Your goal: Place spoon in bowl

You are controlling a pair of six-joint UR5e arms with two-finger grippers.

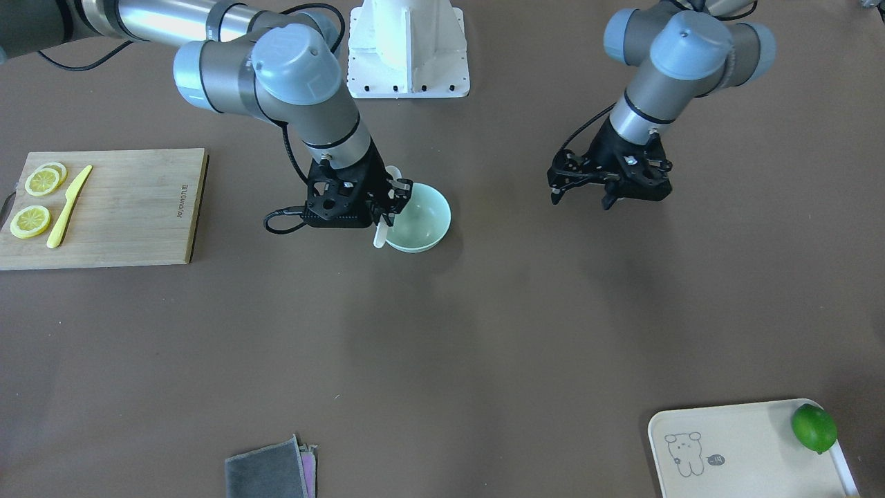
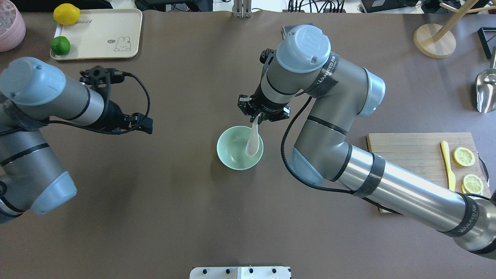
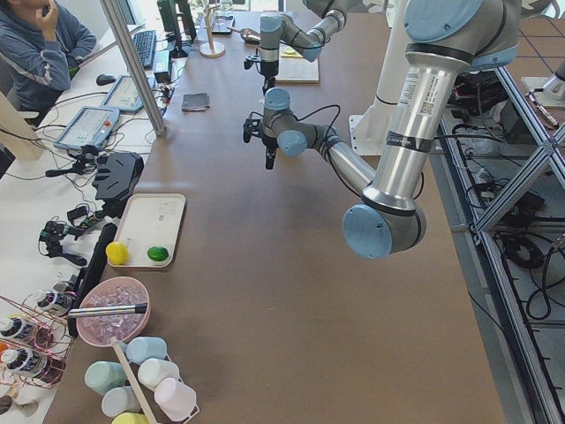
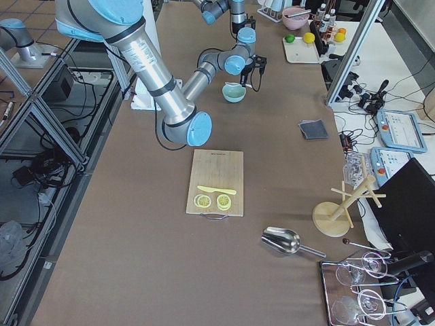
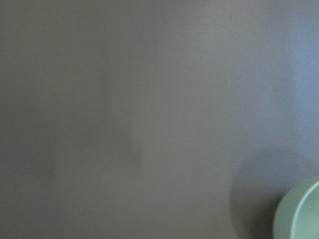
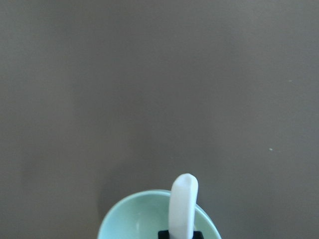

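Right claw (image 2: 255, 118) gripped the spoon (image 2: 252, 141) by its handle; scoop hung over the bowl (image 2: 223, 149) on the counter (image 2: 155, 201), contact unclear. Left claw (image 1: 583, 199) stood wide, empty, well apart.

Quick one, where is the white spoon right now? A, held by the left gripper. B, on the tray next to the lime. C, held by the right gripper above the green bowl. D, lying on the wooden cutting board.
C: the overhead view shows the right gripper with its fingers closed on the handle of the spoon, and the scoop hanging over the bowl.
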